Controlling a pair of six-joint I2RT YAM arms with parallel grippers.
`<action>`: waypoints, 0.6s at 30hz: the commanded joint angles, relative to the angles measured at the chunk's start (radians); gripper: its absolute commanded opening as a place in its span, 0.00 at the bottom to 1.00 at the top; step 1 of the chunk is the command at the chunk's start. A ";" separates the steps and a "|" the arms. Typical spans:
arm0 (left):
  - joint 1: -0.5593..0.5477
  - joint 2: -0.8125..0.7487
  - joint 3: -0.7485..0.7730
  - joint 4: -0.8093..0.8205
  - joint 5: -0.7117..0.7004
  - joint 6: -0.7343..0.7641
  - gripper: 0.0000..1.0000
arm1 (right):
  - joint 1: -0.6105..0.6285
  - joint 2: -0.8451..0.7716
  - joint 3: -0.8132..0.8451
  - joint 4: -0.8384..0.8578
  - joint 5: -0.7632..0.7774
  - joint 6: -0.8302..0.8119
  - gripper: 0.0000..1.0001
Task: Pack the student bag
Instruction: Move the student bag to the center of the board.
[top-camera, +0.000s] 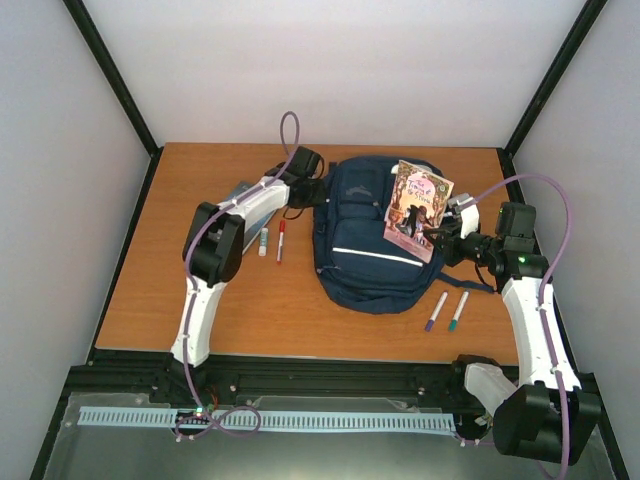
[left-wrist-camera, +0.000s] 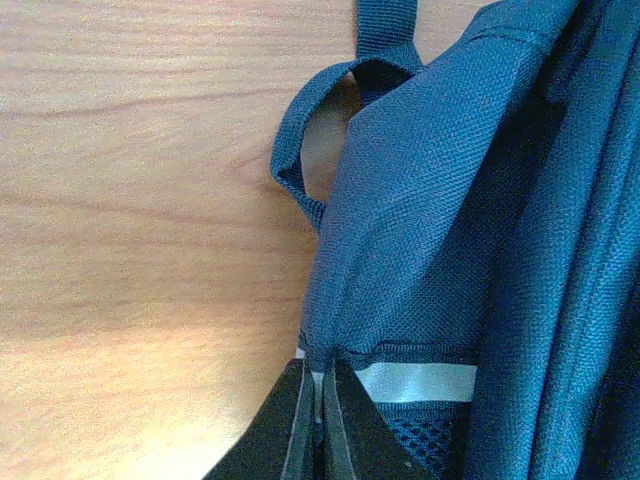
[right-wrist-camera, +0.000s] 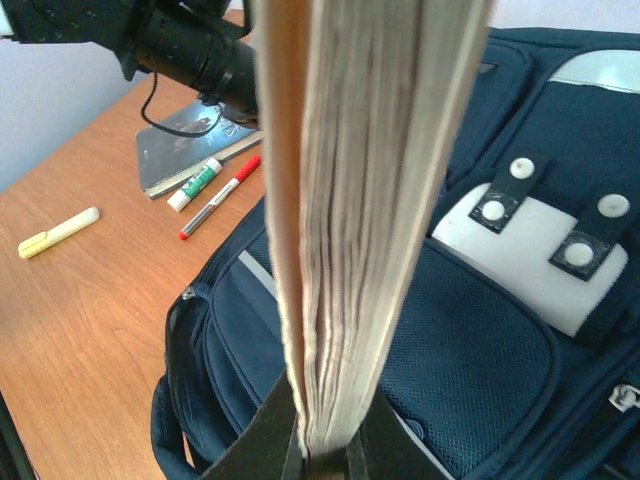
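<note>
Pinching woven navy student bag (left-wrist-camera: 420, 230), thick paperback (right-wrist-camera: 370, 200)

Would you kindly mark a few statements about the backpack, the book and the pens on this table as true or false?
1. The right fingers grip a paperback book with a pink illustrated cover above the navy blue fabric backpack. True.
2. The left fingers stand wide open. False: they are pinched shut on a fold of the backpack.
3. The purple-capped marker and green-capped marker lie left of the backpack. False: they lie off its right front corner.
4. A red pen lies on the wooden table left of the backpack. True.
</note>
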 joint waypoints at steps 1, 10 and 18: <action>0.069 -0.109 -0.104 -0.025 -0.115 -0.059 0.01 | -0.012 -0.006 0.007 0.022 -0.005 -0.016 0.03; 0.095 -0.238 -0.326 0.041 -0.108 -0.133 0.01 | -0.012 -0.014 0.008 0.020 -0.002 -0.015 0.03; 0.095 -0.321 -0.337 -0.009 -0.131 -0.114 0.31 | -0.015 -0.012 0.011 0.017 -0.004 -0.018 0.03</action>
